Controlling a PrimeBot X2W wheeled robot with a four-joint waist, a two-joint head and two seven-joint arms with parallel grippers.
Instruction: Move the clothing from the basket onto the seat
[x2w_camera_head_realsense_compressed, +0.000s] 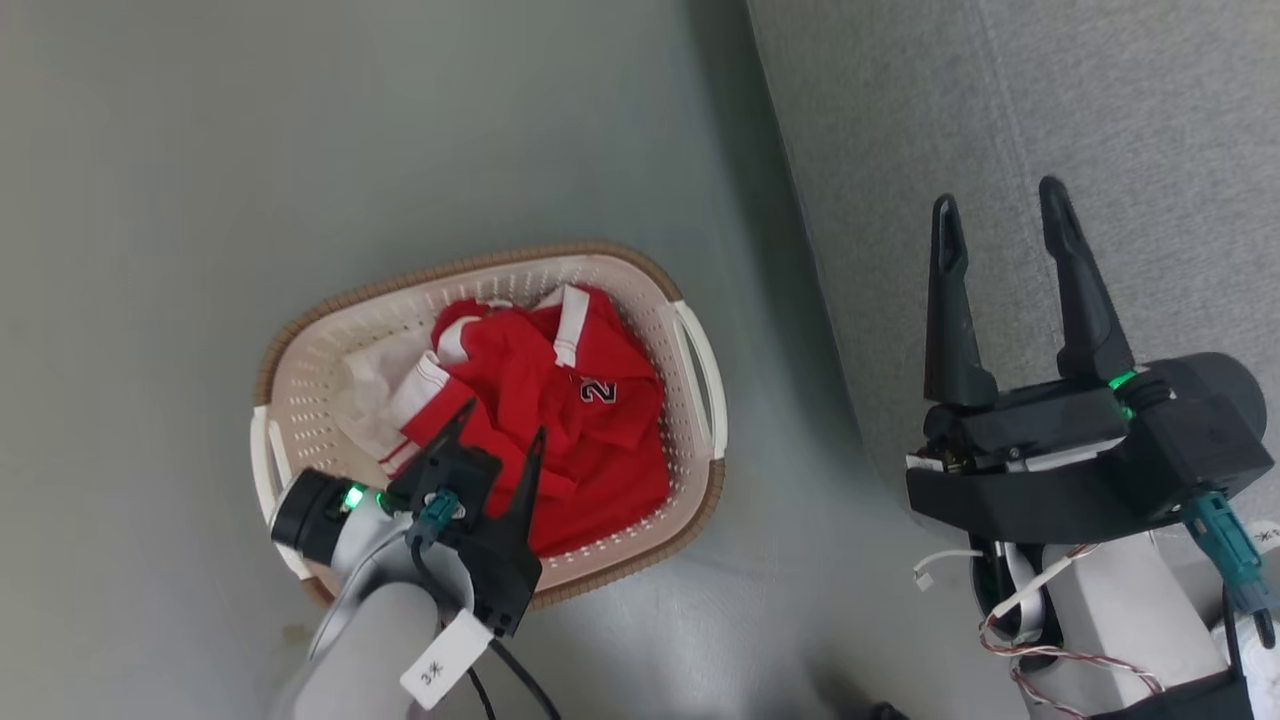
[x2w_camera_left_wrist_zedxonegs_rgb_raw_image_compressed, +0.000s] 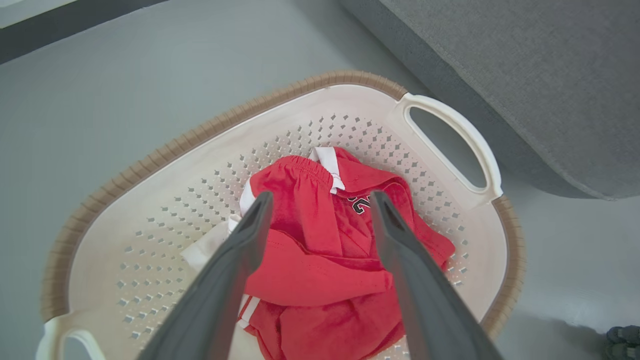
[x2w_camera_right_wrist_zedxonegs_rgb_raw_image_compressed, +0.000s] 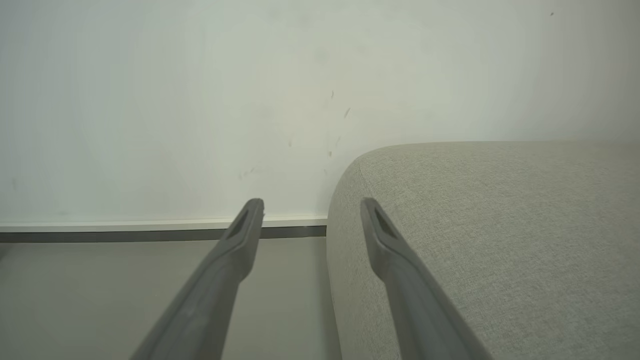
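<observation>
The red clothing (x2w_camera_head_realsense_compressed: 570, 440), its dark number 2 (x2w_camera_head_realsense_compressed: 598, 391) showing, lies bunched in the basket (x2w_camera_head_realsense_compressed: 320, 330) on the grey floor (x2w_camera_head_realsense_compressed: 300, 150), just beside the seat (x2w_camera_head_realsense_compressed: 1050, 120). The left gripper (x2w_camera_head_realsense_compressed: 505, 418) hangs over the heap, angled down, fingers spread wide and empty. The right gripper (x2w_camera_head_realsense_compressed: 997, 192) is raised over the seat's edge, equally wide and empty. Its wrist view adds a pale wall (x2w_camera_right_wrist_zedxonegs_rgb_raw_image_compressed: 200, 100) behind the seat's rounded corner.
</observation>
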